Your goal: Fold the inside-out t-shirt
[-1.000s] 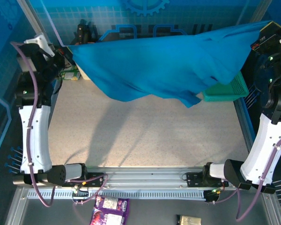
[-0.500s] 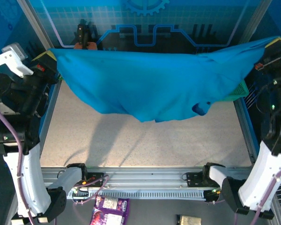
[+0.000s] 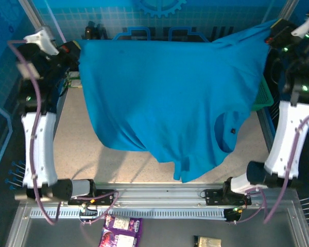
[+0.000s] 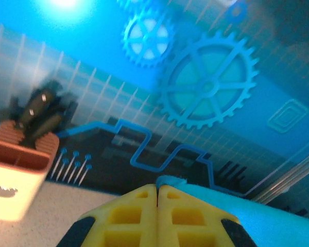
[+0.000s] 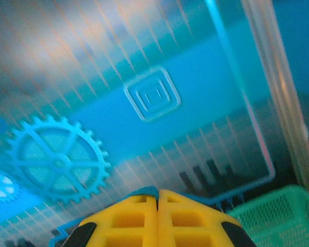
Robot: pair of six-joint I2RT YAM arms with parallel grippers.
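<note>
Above the table (image 3: 92, 159), strung between both arms: the inside-out t-shirt (image 3: 165, 98), hanging as a broad sheet, its lowest fold drooping toward the near rail (image 3: 144, 191). Left gripper (image 3: 73, 49) and right gripper (image 3: 272, 35) each pinch an upper corner. The wrist views add yellow fingers (image 4: 134, 216) pressed flat together on a sliver of blue cloth, a green mesh basket (image 5: 278, 216) and an orange-topped holder (image 4: 15, 170). Bare tabletop lies open at the left.

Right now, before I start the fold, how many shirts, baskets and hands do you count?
Blue t-shirt: 1
Green mesh basket: 1
Hands: 2, the left hand and the right hand, each shut on the t-shirt
Total: 4
</note>
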